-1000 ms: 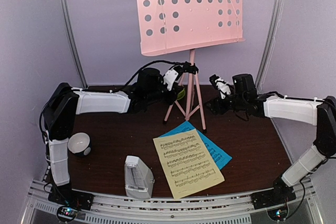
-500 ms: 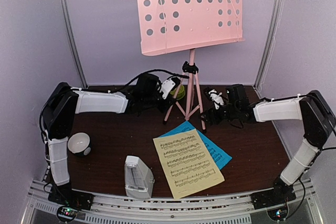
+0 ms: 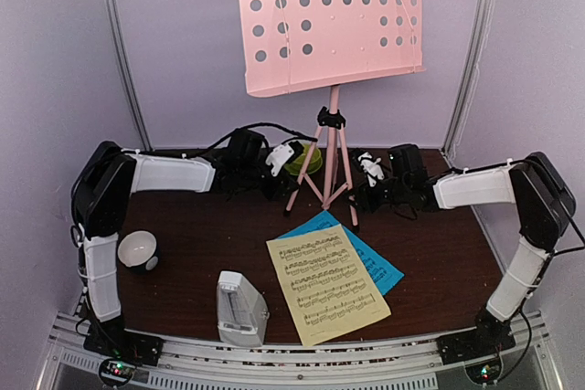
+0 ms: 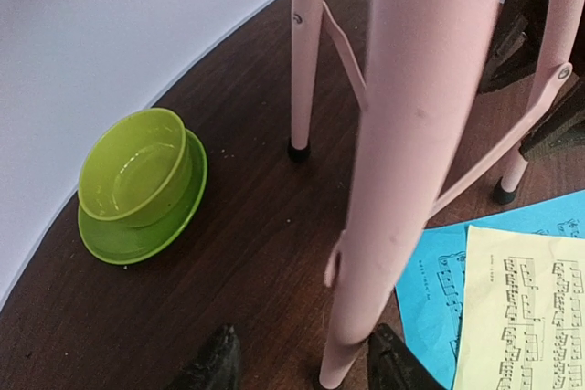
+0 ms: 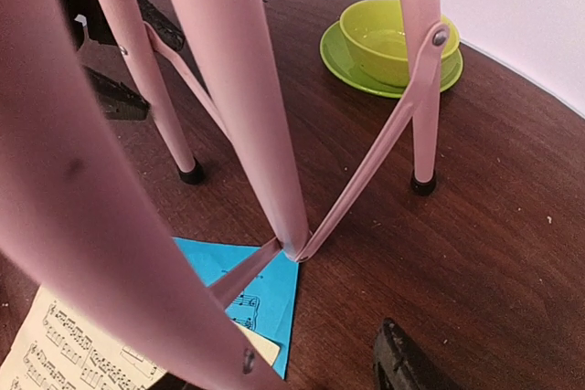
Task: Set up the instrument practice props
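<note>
Two grippers sit low at the foot of the pink music stand (image 3: 331,20), one on each side of its tripod. The stand is upright at the far middle of the dark table (image 3: 439,262), its hole-punched panel high above both arms. The left gripper (image 4: 306,370) is wide open: in its wrist view the dark fingers (image 4: 216,364) straddle the lower end of one pink leg. The left finger is clearly apart from the leg, and it is hard to tell whether the right finger touches it. The right gripper (image 3: 364,187) reaches in from the other side. Its wrist view shows only one finger (image 5: 400,364), off to the right and apart from the near leg, which hides the other finger. These jaws are also parted and grip nothing. The yellow page (image 3: 327,288) lies flat in front of the stand, across the blue page (image 3: 382,268), and a far corner of the blue page reaches in under the tripod. The metronome (image 3: 239,310) stands at the near edge, just left of the yellow page. A green bowl on its saucer (image 4: 137,180) rests beyond the legs near the back wall, and a small white-and-black bowl (image 3: 137,250) sits by the left arm.
</note>
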Controlling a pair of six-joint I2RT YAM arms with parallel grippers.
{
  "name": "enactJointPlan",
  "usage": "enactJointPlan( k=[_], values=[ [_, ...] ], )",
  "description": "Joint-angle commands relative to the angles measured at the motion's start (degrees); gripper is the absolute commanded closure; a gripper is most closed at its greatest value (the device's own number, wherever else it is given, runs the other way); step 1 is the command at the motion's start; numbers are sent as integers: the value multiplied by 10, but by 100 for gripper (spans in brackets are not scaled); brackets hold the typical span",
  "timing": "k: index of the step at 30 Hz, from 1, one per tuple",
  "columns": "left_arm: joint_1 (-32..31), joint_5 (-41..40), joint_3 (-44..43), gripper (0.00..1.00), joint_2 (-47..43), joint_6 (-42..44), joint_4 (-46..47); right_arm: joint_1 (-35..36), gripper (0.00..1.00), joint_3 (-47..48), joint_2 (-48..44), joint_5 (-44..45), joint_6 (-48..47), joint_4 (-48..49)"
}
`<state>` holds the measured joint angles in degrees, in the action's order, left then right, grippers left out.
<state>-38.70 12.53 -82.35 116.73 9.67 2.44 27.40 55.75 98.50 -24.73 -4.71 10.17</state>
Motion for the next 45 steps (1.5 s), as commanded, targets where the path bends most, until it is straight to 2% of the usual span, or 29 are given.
enactJointPlan(
  k=[1,11,16,23,31,36,45],
  values=[
    [4,33,-22,50,23,8,16,4,48,15,14,-8,-4,14],
    [4,48,-50,51,54,-11,24,4,56,12,28,-8,-3,23],
    [4,56,-51,57,59,-14,27,4,61,15,34,-7,-1,30],
    [2,69,-47,76,57,-21,34,4,72,17,31,-4,0,28],
    [5,56,-16,100,32,-16,33,4,89,-7,7,4,-1,25],
    [13,39,13,100,11,-24,47,4,100,-21,-18,10,-6,10],
    [24,17,28,100,-17,-8,20,3,100,-48,-44,28,-12,-14]
  ],
)
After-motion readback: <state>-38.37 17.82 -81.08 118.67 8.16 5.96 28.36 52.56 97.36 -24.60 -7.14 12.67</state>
